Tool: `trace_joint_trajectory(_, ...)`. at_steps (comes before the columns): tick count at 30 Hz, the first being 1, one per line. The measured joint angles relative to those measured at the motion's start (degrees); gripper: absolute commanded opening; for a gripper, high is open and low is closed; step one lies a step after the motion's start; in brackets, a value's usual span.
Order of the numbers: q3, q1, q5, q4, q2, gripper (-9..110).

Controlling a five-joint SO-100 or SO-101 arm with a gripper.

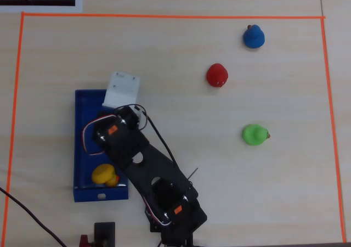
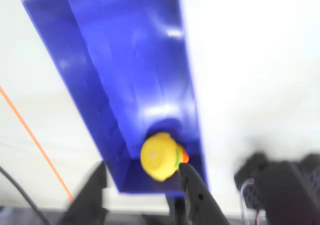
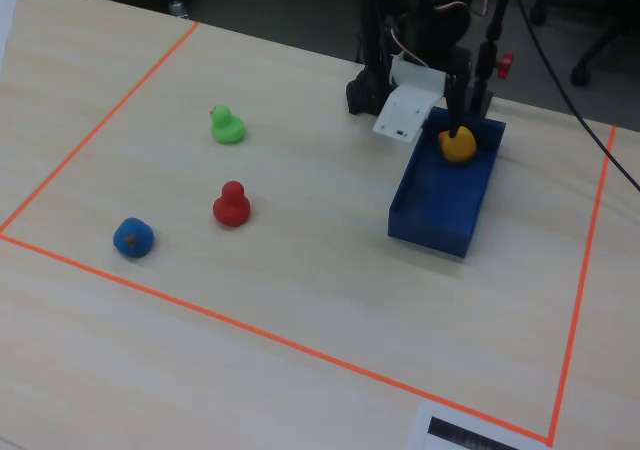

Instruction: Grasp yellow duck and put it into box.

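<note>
The yellow duck (image 1: 104, 174) lies inside the blue box (image 1: 85, 126), in the corner at its near end. The wrist view shows the duck (image 2: 160, 156) resting on the box floor (image 2: 130, 50), tipped over. My gripper (image 2: 142, 187) hovers just above it, open, the two black fingers spread wide and holding nothing. One finger (image 2: 192, 187) stands beside the duck and the other is outside the box wall. From the fixed view the duck (image 3: 458, 144) sits at the far end of the box (image 3: 440, 205), right under the gripper (image 3: 460, 120).
A red duck (image 1: 217, 74), a green duck (image 1: 254, 134) and a blue duck (image 1: 253, 36) stand apart on the wooden table to the right. Orange tape (image 1: 164, 16) frames the work area. The arm's white block (image 1: 122, 88) overhangs the box's far end.
</note>
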Motion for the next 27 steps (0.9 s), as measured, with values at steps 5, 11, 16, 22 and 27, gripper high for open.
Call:
trace_joint_trajectory(5, 20.7, 14.9, -12.5, -14.3, 18.0, 0)
trace_joint_trajectory(11, 51.6, 29.4, -23.3, -30.3, 43.4, 0)
trace_joint_trajectory(16, 71.1, 36.4, -29.4, -32.3, 63.5, 0)
trace_joint_trajectory(22, 77.2, 38.0, -34.4, -23.1, 71.5, 0)
trace_joint_trajectory(27, 77.2, 39.1, -33.6, -16.5, 71.6, 1)
